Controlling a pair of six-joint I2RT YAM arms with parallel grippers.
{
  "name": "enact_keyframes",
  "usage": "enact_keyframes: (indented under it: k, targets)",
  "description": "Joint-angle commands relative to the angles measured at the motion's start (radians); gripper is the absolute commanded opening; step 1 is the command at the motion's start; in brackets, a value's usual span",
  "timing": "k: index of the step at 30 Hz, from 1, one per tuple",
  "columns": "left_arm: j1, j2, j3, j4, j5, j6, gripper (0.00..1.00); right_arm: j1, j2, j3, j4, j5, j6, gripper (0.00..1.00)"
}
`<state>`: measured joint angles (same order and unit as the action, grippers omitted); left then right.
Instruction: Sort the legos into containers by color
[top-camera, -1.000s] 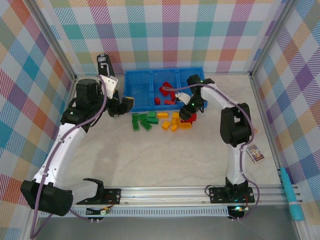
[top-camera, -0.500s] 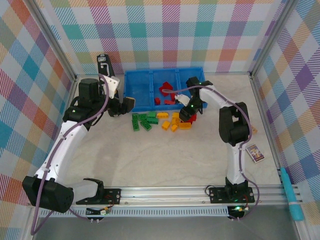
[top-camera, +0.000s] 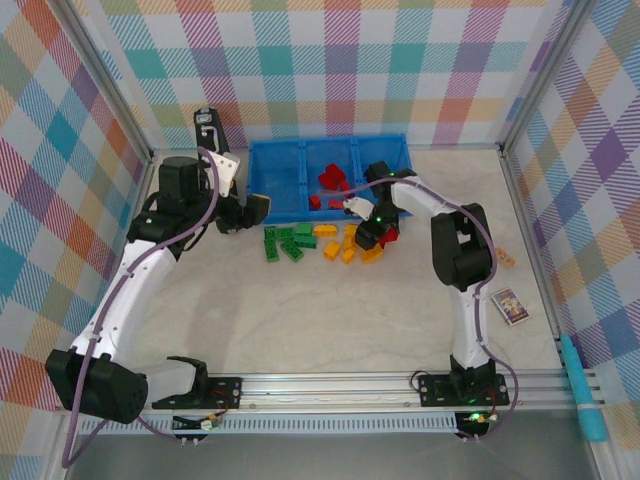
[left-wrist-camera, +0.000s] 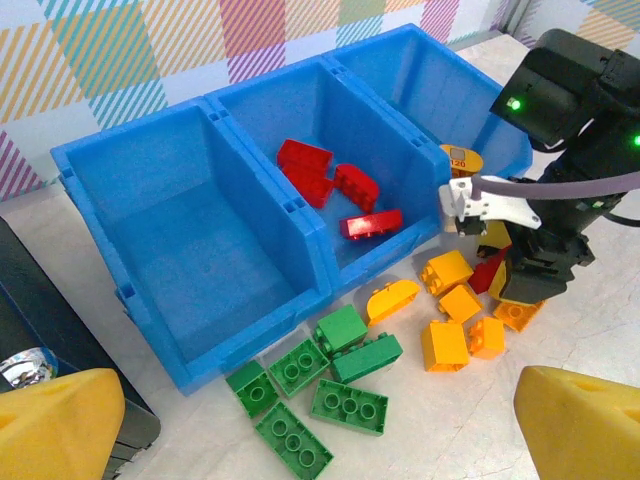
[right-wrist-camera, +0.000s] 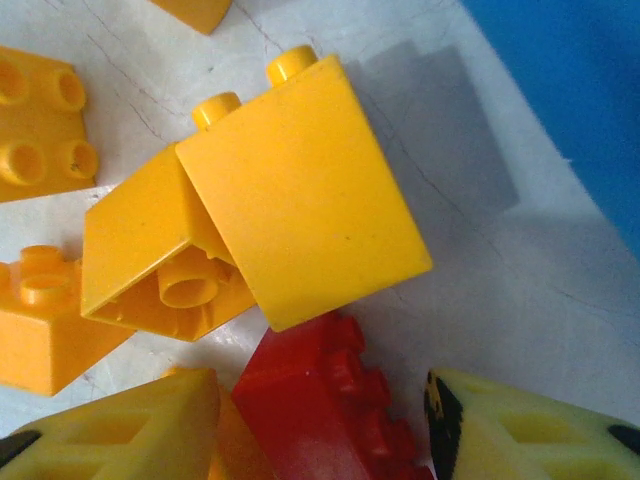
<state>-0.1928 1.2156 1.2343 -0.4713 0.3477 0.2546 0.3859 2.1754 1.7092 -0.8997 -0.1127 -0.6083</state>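
Pale tabletop (right-wrist-camera: 500, 290); low in the right wrist view, the right gripper (right-wrist-camera: 325, 432) flanks a red lego (right-wrist-camera: 310, 398), grip uncertain; the left gripper (left-wrist-camera: 320, 430) gapes wide, its view adding red legos (left-wrist-camera: 322, 172) in the middle of the tray (left-wrist-camera: 300, 212).

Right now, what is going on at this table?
Legos are being sorted by colour into a blue tray. The right end effector has its jaws around a red brick beside the yellow bricks; whether it grips is unclear. The left end effector hangs open near the green bricks. Other red bricks lie in the middle compartment.
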Motion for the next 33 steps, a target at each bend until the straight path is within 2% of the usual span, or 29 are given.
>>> enact_keyframes:
  k: [1, 8, 21, 27, 33]
  targets:
    - [0.017, -0.002, 0.0, 0.007, 0.004, -0.006, 1.0, 0.004, 0.017, -0.011, -0.031, 0.014, -0.029, 0.56]
    - [0.017, -0.004, -0.001, 0.007, 0.005, -0.006, 1.0, 0.004, 0.026, -0.01, -0.037, 0.039, -0.018, 0.48]
    - [0.018, -0.029, -0.01, 0.018, 0.01, -0.007, 1.0, 0.001, -0.043, -0.062, -0.07, 0.026, 0.05, 0.15]
    - [0.018, -0.04, -0.007, 0.019, 0.019, -0.009, 1.0, 0.001, -0.166, -0.105, -0.038, -0.022, 0.132, 0.11]
    - [0.018, -0.049, -0.006, 0.016, 0.019, -0.008, 1.0, 0.004, -0.197, 0.005, -0.057, -0.057, 0.197, 0.07]
